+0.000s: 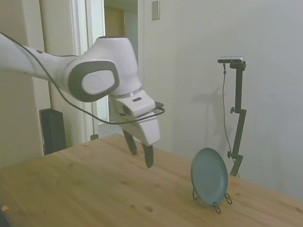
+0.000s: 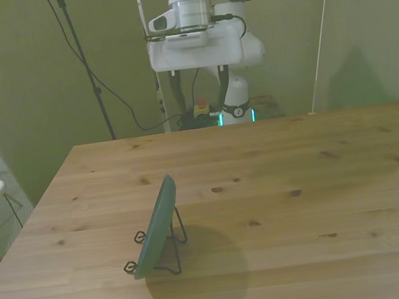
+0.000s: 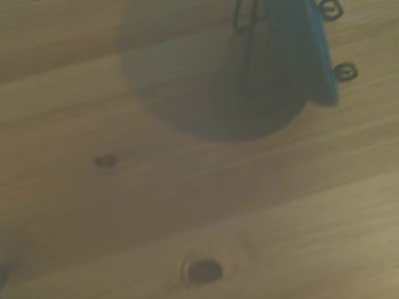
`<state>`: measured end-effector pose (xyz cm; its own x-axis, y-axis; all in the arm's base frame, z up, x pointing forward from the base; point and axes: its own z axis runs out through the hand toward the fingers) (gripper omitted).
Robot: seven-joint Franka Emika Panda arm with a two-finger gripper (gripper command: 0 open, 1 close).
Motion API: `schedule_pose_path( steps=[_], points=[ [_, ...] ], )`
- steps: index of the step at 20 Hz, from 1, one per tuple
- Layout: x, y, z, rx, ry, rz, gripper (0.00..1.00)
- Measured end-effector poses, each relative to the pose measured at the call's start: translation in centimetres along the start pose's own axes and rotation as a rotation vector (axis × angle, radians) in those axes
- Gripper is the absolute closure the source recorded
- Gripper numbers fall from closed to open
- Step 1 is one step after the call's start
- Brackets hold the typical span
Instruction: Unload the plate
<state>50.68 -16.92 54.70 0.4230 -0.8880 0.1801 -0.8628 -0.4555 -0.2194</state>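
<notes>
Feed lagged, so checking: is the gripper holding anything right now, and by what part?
Nothing. The gripper is open and empty, in the air away from the plate, which leans in its wire stand.

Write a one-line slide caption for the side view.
Open gripper hangs above the table, apart from the plate on its wire stand.
</notes>
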Motion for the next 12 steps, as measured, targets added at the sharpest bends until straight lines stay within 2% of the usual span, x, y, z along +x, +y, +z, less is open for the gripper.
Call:
schedule_pose_path(
  steps=[2, 4, 7, 12],
  points=[
    [-0.4, -2.0, -0.5, 0.019, 0.006, -0.048, 0.00],
    [-0.3, -2.2, -0.4, 0.030, 0.013, -0.044, 0.00],
    [1.2, -3.7, 0.2, 0.098, 0.030, 0.029, 0.00],
    [7.2, -5.9, 1.8, 0.181, 0.034, 0.147, 0.00]
  ],
)
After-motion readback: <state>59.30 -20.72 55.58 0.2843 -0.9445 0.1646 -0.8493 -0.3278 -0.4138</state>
